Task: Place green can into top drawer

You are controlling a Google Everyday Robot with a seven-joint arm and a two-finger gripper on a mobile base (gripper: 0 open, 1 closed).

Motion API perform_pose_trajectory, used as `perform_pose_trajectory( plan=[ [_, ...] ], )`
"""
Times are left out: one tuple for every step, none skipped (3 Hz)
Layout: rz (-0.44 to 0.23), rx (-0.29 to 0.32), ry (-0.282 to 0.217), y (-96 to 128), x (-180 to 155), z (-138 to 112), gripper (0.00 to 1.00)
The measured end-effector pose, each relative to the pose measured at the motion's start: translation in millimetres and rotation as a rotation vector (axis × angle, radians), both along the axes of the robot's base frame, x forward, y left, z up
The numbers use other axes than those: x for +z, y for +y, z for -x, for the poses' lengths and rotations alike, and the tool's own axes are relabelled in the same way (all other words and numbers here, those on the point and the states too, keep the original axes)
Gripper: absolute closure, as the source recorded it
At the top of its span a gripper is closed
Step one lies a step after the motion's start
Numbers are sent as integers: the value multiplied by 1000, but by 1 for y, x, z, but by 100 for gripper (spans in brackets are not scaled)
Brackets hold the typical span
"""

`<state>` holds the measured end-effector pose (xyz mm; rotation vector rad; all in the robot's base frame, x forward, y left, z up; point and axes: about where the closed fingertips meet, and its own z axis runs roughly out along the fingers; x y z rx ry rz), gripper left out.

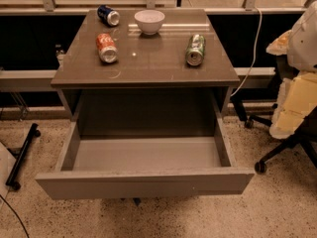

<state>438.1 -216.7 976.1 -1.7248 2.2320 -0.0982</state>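
The green can (pixel 195 49) lies on its side on the right part of the grey-brown cabinet top (pixel 148 63), with a silver end facing the front. The top drawer (pixel 143 182) is pulled wide open below the cabinet top. Its shallow grey inside (pixel 146 153) holds nothing. My gripper is in view, open, to the right of the can and the drawer.
A red can (pixel 107 47) and a dark blue can (pixel 108 15) lie on the left of the top, and a white bowl (pixel 149 21) stands at the back middle. An office chair (pixel 292 113) with a black base stands at the right. A black stand foot (pixel 21 157) lies on the floor at the left.
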Motion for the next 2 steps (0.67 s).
perform_pose_trajectory(
  plan=[
    [0,0,0,0,0,0,0],
    [-33,-27,-35,6,5,-13,0]
  ],
)
